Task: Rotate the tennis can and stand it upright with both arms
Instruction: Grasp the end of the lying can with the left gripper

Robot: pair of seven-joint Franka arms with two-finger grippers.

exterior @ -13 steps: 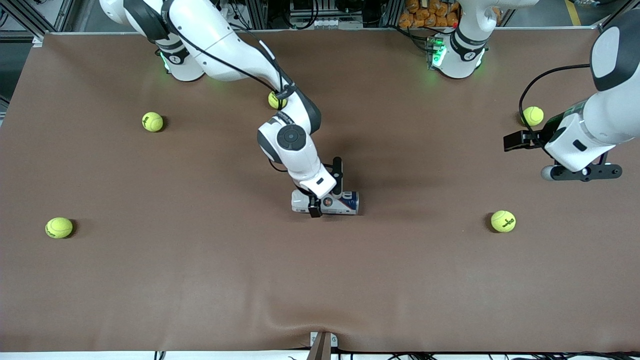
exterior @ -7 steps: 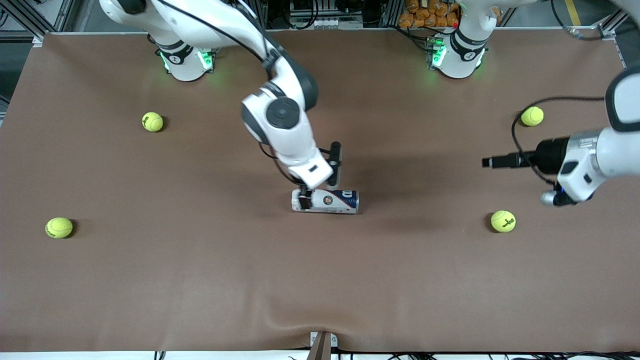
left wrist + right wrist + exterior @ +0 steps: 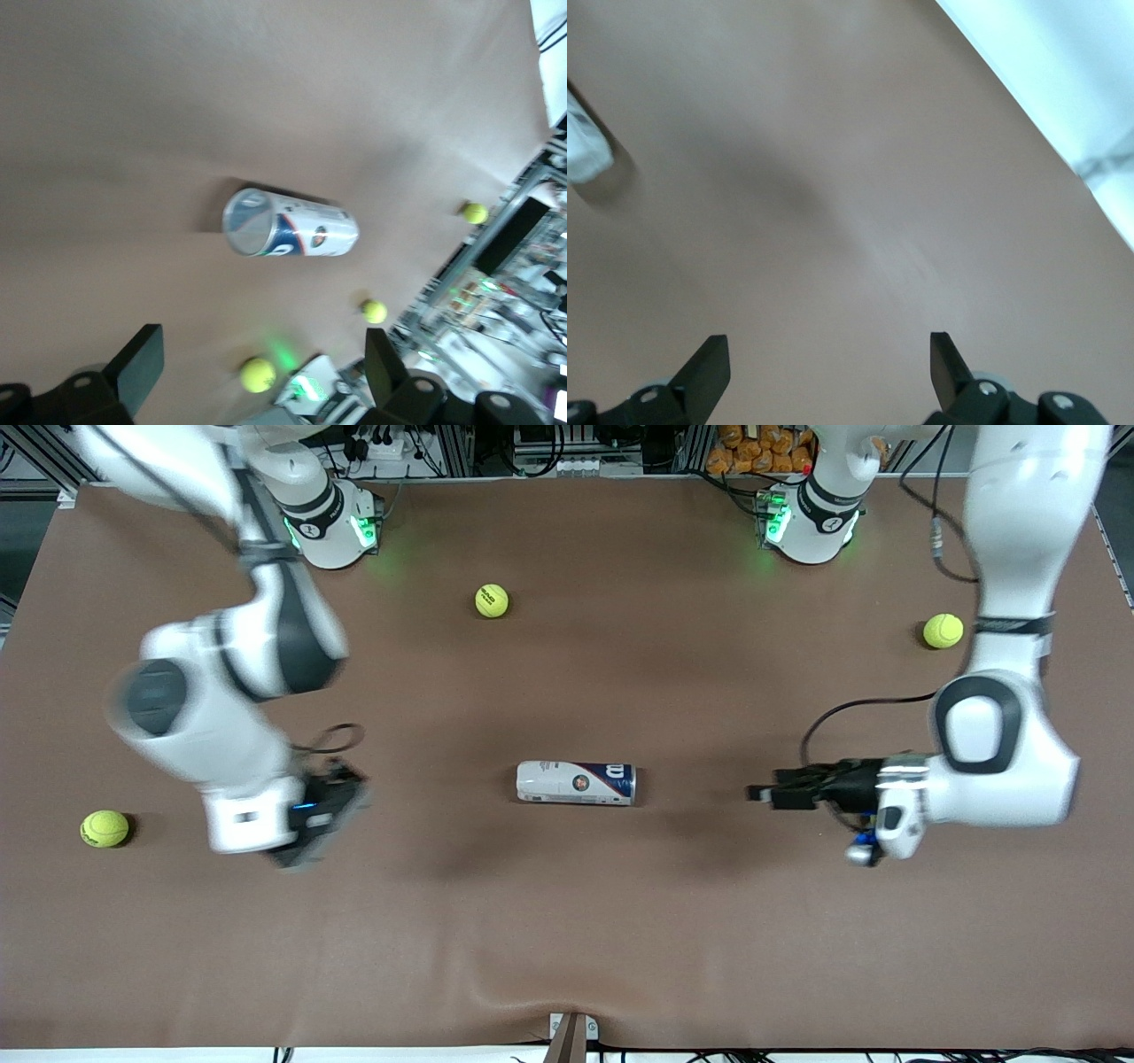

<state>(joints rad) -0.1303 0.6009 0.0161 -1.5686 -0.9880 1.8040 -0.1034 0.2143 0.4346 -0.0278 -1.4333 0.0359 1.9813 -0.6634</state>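
The slim clear-plastic tennis can with its navy label (image 3: 576, 782) lies on its side at the centre of the frame on the brown table (image 3: 567, 921), untouched. My left end effector (image 3: 764, 794), at centre right, points toward its silver-rimmed end, fingers spread wide and empty. My right end effector (image 3: 323, 815), at lower left, is equally wide and empty, well apart. If I push one end unbraced, the can will likely roll or skid away.

Your left gripper (image 3: 764, 794) raised, fingers spread, pointing toward table middle, your right gripper (image 3: 330, 815) raised, fingers spread
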